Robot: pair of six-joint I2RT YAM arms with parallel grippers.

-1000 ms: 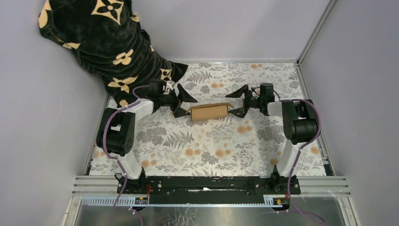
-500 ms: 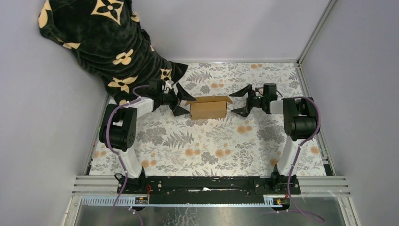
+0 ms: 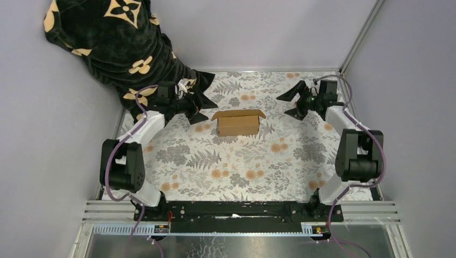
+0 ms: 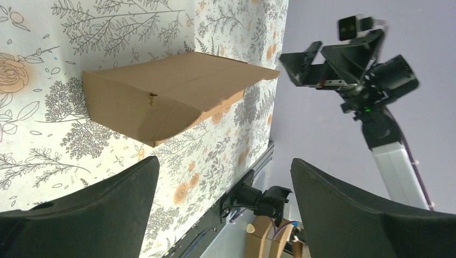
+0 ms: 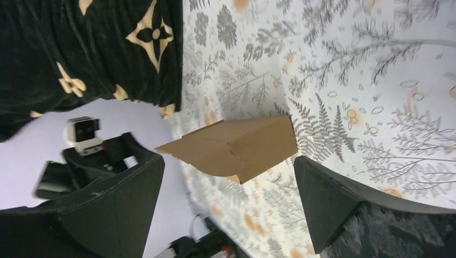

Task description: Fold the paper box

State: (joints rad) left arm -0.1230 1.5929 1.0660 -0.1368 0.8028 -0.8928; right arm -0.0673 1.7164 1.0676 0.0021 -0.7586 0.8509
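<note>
Floral tablecloth [image 3: 236,166] over the table. Paper box [image 3: 238,123] stands at mid-cloth toward the far side, end flaps splayed. Left gripper [image 3: 202,108] and right gripper [image 3: 286,105] flank it, both clear of it, spread wide, empty. Black patterned blanket [image 3: 118,43] heaped far-left.

Left pincer [image 3: 202,109] and right pincer [image 3: 291,104] withdrew from the paper box [image 3: 238,124].

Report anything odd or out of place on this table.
The paper box sits unheld, its end flaps splayed outward rather than tucked. A black flower-patterned cloth spills from the far-left corner onto the table beside the left pincer.
</note>
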